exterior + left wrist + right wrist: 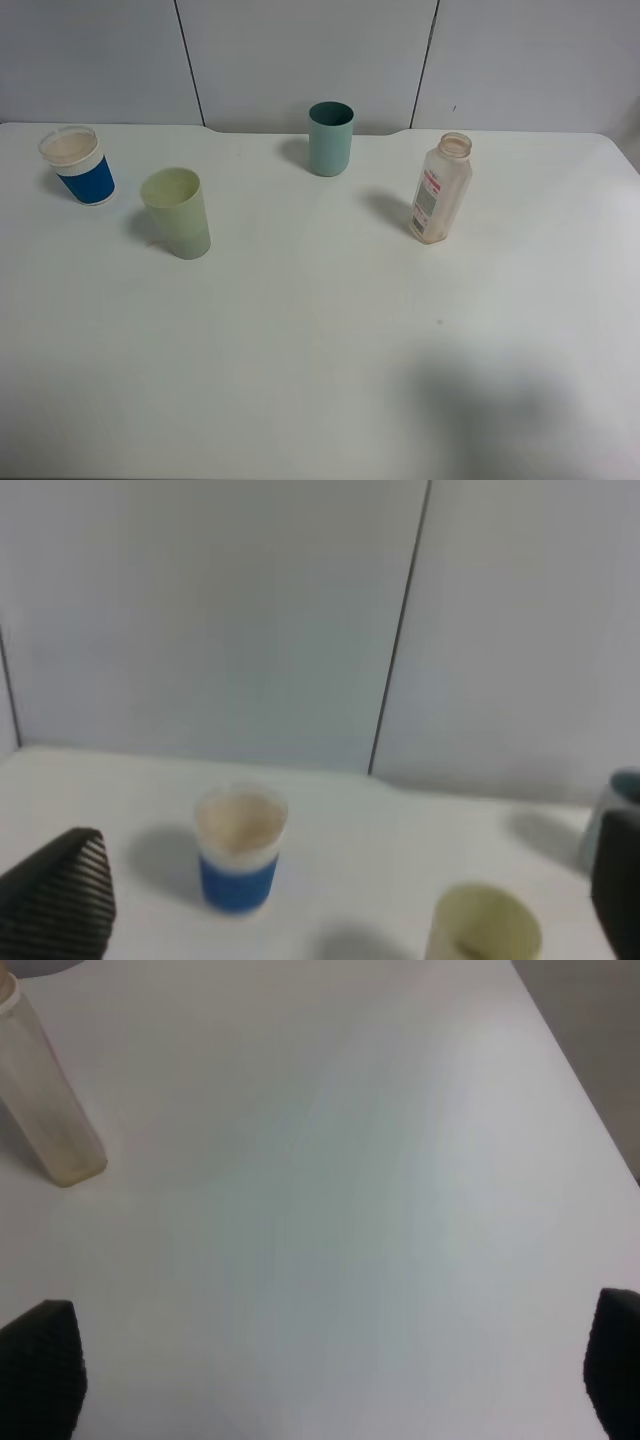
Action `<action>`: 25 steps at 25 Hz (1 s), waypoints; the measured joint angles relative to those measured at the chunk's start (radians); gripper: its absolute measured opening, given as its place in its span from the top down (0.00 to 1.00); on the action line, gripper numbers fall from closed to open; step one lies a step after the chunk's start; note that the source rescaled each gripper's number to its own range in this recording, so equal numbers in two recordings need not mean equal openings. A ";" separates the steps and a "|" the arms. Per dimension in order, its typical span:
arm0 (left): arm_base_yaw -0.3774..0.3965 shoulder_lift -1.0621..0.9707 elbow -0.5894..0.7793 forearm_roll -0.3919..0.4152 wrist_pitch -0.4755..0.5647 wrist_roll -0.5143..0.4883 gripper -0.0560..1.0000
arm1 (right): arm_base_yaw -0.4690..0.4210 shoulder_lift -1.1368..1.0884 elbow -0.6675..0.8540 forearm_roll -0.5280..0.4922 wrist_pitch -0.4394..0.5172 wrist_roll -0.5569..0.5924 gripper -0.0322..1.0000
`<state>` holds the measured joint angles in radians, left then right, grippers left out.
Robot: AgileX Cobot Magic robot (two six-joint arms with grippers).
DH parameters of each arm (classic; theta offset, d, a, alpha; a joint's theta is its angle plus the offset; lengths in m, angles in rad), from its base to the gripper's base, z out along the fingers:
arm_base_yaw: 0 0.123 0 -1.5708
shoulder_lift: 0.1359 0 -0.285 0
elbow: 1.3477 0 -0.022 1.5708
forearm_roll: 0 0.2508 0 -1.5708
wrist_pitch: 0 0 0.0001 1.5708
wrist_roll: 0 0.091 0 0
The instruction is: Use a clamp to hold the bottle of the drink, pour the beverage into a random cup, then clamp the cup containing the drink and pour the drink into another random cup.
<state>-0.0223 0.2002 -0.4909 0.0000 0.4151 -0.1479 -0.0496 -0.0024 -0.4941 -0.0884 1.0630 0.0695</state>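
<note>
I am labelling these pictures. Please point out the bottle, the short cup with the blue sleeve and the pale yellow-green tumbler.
bottle (440,195), exterior high view, on its label.
short cup with the blue sleeve (86,182), exterior high view, on the blue sleeve.
pale yellow-green tumbler (186,228), exterior high view, on its outer wall.

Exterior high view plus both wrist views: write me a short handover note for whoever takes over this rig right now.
Left gripper: open, empty, facing the blue-sleeved cup and the pale yellow-green tumbler.
Right gripper: open, empty, over bare table, the bottle off to one side.
Neither arm shows in the exterior high view.
All upright and apart: blue-sleeved cup far left, yellow-green tumbler beside it, teal tumbler at back centre, capless bottle on the right.
Done: cannot tell; the bottle looks nearly empty and the blue-sleeved cup's contents are unclear.
Left: at least clamp the blue-sleeved cup and pour into the yellow-green tumbler, if the first pour is done.
</note>
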 joint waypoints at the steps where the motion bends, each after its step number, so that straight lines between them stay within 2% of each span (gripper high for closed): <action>1: 0.000 -0.013 -0.026 0.000 0.057 0.000 0.10 | 0.000 0.000 0.000 0.000 0.000 0.000 0.00; 2: 0.000 -0.022 -0.042 0.000 0.100 0.000 0.10 | 0.000 0.000 0.000 0.000 0.000 0.000 0.00; 3: 0.000 -0.022 -0.042 0.000 0.100 0.000 0.10 | 0.000 0.000 0.000 0.000 0.000 0.000 0.00; 6: 0.000 -0.046 -0.082 0.011 0.230 0.001 0.10 | 0.000 0.000 0.000 0.000 0.000 0.000 0.00; 7: 0.000 -0.066 -0.111 0.027 0.347 0.013 0.10 | 0.000 0.000 0.000 0.000 0.000 0.000 0.00; 9: 0.000 -0.091 -0.127 0.047 0.466 0.033 0.10 | 0.000 0.000 0.000 0.000 0.000 0.000 0.00; 12: 0.000 -0.121 -0.132 0.058 0.558 0.039 0.10 | 0.000 0.000 0.000 0.000 0.000 0.000 0.00; 13: 0.000 -0.121 -0.132 0.058 0.558 0.039 0.10 | 0.000 0.000 0.000 0.000 0.000 0.000 0.00; 14: 0.009 -0.141 -0.132 0.064 0.616 0.042 0.10 | 0.000 0.000 0.000 0.000 0.000 0.000 0.00; 18: 0.041 -0.181 -0.132 0.067 0.700 0.042 0.10 | 0.000 0.000 0.000 0.000 0.000 0.000 0.00; 25: 0.106 -0.206 -0.116 0.066 0.743 0.042 0.10 | 0.000 0.000 0.000 0.000 0.000 0.000 0.00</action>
<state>0.0839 -0.0056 -0.6065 0.0656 1.1582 -0.1054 -0.0496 -0.0024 -0.4941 -0.0884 1.0630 0.0695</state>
